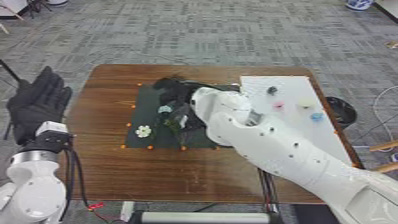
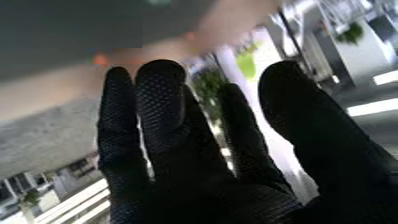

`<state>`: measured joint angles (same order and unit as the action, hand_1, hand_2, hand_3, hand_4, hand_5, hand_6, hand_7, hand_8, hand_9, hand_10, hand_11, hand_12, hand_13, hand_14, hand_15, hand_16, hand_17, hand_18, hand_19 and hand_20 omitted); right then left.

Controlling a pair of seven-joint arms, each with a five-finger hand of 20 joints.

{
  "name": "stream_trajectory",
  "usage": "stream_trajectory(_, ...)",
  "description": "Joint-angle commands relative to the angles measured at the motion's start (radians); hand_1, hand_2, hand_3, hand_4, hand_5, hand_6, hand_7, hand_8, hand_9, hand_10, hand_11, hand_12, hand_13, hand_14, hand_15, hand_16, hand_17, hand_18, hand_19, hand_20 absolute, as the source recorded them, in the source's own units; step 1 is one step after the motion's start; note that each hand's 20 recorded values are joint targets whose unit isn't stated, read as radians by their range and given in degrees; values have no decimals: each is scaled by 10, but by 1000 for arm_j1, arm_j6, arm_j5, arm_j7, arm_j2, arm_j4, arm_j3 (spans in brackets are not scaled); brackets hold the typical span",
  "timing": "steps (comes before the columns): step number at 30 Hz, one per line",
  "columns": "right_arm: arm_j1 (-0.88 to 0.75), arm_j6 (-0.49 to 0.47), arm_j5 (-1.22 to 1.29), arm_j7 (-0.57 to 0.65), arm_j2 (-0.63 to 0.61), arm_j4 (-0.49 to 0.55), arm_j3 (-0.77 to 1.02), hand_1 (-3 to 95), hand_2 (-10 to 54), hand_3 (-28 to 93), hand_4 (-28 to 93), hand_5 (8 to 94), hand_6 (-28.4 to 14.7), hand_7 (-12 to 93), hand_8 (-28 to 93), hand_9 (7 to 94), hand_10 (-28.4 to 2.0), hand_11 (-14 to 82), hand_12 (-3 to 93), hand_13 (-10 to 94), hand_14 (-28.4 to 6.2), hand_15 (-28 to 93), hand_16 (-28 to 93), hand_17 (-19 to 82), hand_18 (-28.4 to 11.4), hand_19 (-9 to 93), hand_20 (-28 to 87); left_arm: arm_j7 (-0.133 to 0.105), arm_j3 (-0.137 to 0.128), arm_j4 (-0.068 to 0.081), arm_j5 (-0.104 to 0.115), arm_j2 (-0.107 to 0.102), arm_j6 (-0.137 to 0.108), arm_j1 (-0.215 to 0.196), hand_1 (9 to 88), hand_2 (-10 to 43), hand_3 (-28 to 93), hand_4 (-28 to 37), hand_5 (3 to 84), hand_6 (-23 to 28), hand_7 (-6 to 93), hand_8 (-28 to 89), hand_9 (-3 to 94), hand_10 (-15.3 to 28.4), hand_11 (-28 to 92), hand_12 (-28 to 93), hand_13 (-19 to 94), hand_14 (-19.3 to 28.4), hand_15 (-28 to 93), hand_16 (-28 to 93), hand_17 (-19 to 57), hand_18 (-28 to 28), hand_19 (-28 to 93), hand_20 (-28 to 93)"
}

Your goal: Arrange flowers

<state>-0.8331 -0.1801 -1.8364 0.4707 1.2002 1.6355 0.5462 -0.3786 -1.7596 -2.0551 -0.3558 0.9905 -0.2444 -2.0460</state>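
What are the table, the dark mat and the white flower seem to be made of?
The table: wood or wood-look laminate, judging by brown, streaky grain. The dark mat: perhaps felt, card or rubber; it looks flat, evenly coloured and matte. The white flower: possibly cloth or paper, with matte-looking petals; it could also be real.

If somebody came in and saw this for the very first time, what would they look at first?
Probably the big white right arm, stretching across the table with its black-gloved hand over the dark mat. Next, maybe the left hand, open beside the table's left edge. Then the white flower, bright on the mat's left part.
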Motion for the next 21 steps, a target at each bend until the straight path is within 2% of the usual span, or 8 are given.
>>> stream_trajectory(1, -163, -81, -189, -61, -195, 163, 261, 319, 64, 799, -193, 404, -29, 116, -98, 446, -116, 113, 124, 535, -149, 732, 247, 188, -206, 655, 259, 37, -6, 25, -11, -42, -15, 19, 229, 204, 716, -283, 388, 90, 63, -73, 238, 128, 156, 53, 156, 88, 104, -63, -45, 73, 247, 25)
stream_trajectory(4, -264, -94, -205, -35, -241, 221, 382, 319, 54, 791, -199, 417, -27, 116, -100, 457, -111, 111, 121, 536, -144, 707, 243, 185, -208, 651, 260, 42, 10, 53, 10, -53, -23, 34, 235, 199, 718, -283, 388, 90, 64, -73, 240, 130, 157, 53, 160, 88, 108, -62, -44, 73, 248, 25)
stream_trajectory(6, -352, -86, -164, 34, -265, 267, 485, 320, 48, 789, -201, 420, -30, 110, -99, 457, -112, 109, 122, 537, -145, 702, 245, 188, -212, 655, 264, 37, 26, 57, 15, -60, -42, 44, 238, 196, 721, -283, 388, 90, 65, -73, 240, 131, 158, 53, 160, 89, 111, -63, -44, 74, 249, 25)
stream_trajectory(11, -496, -57, -178, 98, -329, 309, 654, 322, 37, 775, -202, 426, -41, 96, -93, 457, -135, 100, 123, 538, -149, 692, 245, 201, -220, 677, 279, 36, 19, 53, 15, -52, -40, 31, 240, 194, 723, -283, 389, 90, 65, -74, 241, 130, 159, 52, 160, 88, 111, -65, -44, 74, 250, 24)
stream_trajectory(16, -648, -38, -138, 212, -417, 375, 801, 329, 32, 764, -201, 427, -50, 88, -88, 451, -142, 94, 124, 546, -153, 695, 246, 214, -225, 703, 295, 39, 32, 57, 3, -61, -32, 59, 243, 194, 721, -283, 391, 86, 66, -75, 241, 130, 158, 51, 160, 87, 112, -67, -44, 74, 250, 24)
stream_trajectory(18, -708, -60, -149, 204, -446, 390, 860, 334, 32, 759, -199, 431, -56, 85, -86, 450, -149, 96, 125, 555, -151, 696, 243, 228, -229, 713, 299, 45, 28, 50, -8, -68, -24, 58, 253, 200, 717, -283, 402, 75, 69, -77, 247, 128, 161, 51, 161, 83, 109, -69, -40, 71, 250, 23)
stream_trajectory(20, -745, -61, -154, 206, -467, 391, 892, 342, 26, 755, -198, 435, -58, 82, -85, 450, -151, 95, 124, 561, -150, 696, 242, 232, -229, 716, 300, 46, 19, 42, -4, -74, -18, 53, 257, 202, 715, -283, 406, 74, 68, -80, 250, 125, 164, 49, 163, 79, 106, -71, -37, 68, 248, 22)
stream_trajectory(21, -763, -58, -144, 223, -476, 394, 907, 348, 21, 756, -197, 437, -57, 82, -84, 450, -151, 95, 123, 562, -149, 697, 242, 233, -229, 717, 301, 46, 24, 45, -2, -80, -18, 62, 257, 203, 714, -283, 407, 74, 67, -81, 251, 124, 164, 47, 163, 78, 105, -71, -37, 68, 247, 22)
